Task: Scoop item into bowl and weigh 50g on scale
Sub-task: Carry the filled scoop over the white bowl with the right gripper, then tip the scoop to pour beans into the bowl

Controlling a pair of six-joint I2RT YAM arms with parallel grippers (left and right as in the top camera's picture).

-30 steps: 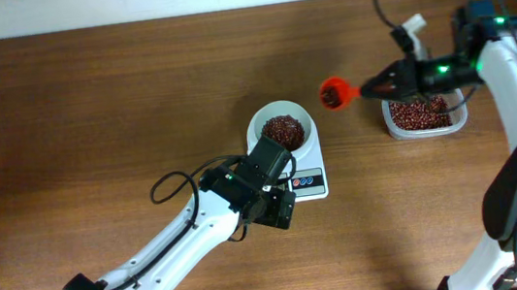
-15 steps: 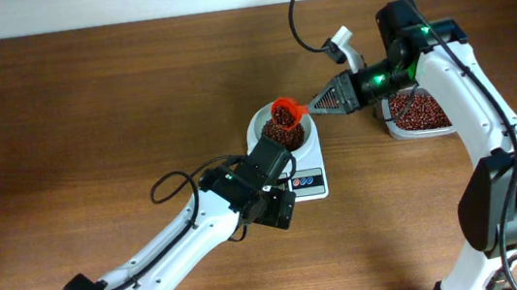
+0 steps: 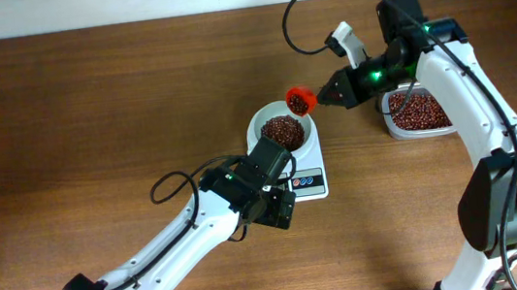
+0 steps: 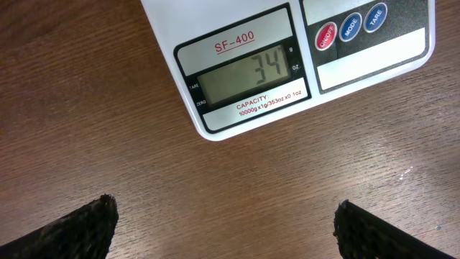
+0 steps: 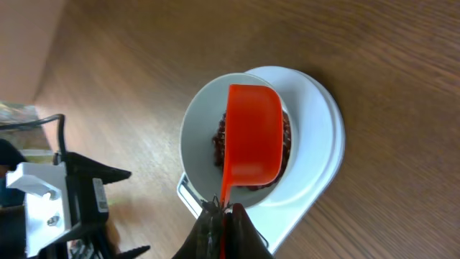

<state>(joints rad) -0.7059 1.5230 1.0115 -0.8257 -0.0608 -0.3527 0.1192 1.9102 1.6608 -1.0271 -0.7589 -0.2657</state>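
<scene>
The white bowl [image 3: 280,123] holds a heap of red-brown beans [image 3: 281,131] and stands on the white scale [image 3: 307,180]. The scale's display [image 4: 248,74] reads 34. My right gripper [image 3: 333,94] is shut on the handle of an orange scoop [image 3: 300,99], held above the bowl's right rim; in the right wrist view the scoop [image 5: 251,137] hangs over the beans [image 5: 221,140] in the bowl [image 5: 198,129]. My left gripper [image 4: 226,219] is open and empty, hovering over the table just in front of the scale.
A clear plastic tub [image 3: 419,112] of the same beans sits at the right, under my right arm. Cables loop above the right arm and beside the left arm [image 3: 170,186].
My right gripper swung the scoop from near the tub to over the bowl, tipped it there, then drew it back up to the bowl's right rim. The left arm has not moved.
</scene>
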